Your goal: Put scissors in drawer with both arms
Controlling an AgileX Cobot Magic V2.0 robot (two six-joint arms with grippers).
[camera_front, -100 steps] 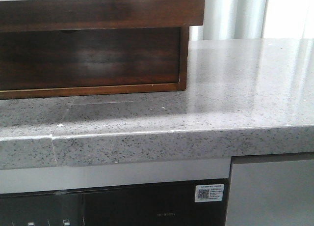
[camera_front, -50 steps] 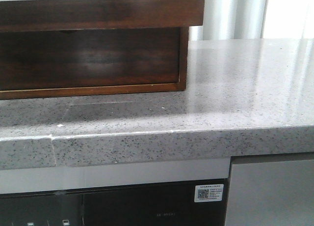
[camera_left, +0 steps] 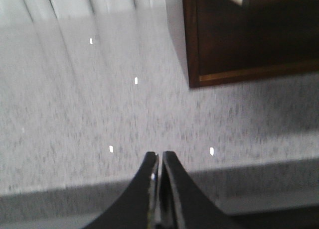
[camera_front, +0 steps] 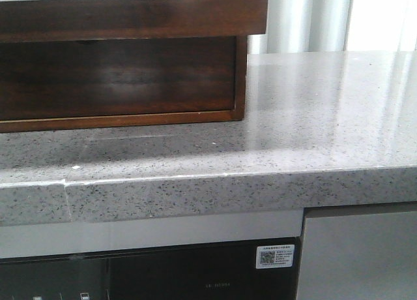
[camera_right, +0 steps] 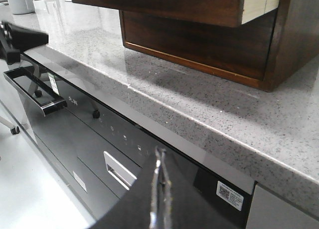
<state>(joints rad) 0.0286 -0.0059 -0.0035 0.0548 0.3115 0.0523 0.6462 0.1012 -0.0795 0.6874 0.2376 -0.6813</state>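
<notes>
1. Right gripper [camera_right: 160, 189], bottom centre of the right wrist view: we log its fingers pressed together with nothing between them, hanging in front of the dark appliance front [camera_right: 99, 144].
2. Left gripper [camera_left: 160, 189], bottom centre of the left wrist view: fingers nearly touching, only a thin slit between them, nothing held; it hangs over the front edge of the countertop [camera_left: 75, 129].
3. Countertop [camera_front: 313, 117], speckled grey stone, middle band of the front view; we find no loose item on it.
4. Wooden cabinet [camera_front: 117, 78], upper left of the front view, standing on the countertop.
5. Drawer [camera_front: 130, 13], top left of the front view: dark glossy front with a pale rim, projecting forward over the cabinet's lower panel, so we judge it pulled out.
6. Scissors: not seen in any view; we cannot tell where they lie.
7. Handling, our judgement: a small pair should be light and stiff, its blades slim and slippery; we would grip at the pivot or the plastic loops.
8. View differences: only the right wrist view shows the appliance's handle [camera_right: 35, 92] at left, while both wrist views show the drawer's pale side edge [camera_right: 259, 2] at upper right; neither gripper appears in the front view.
</notes>
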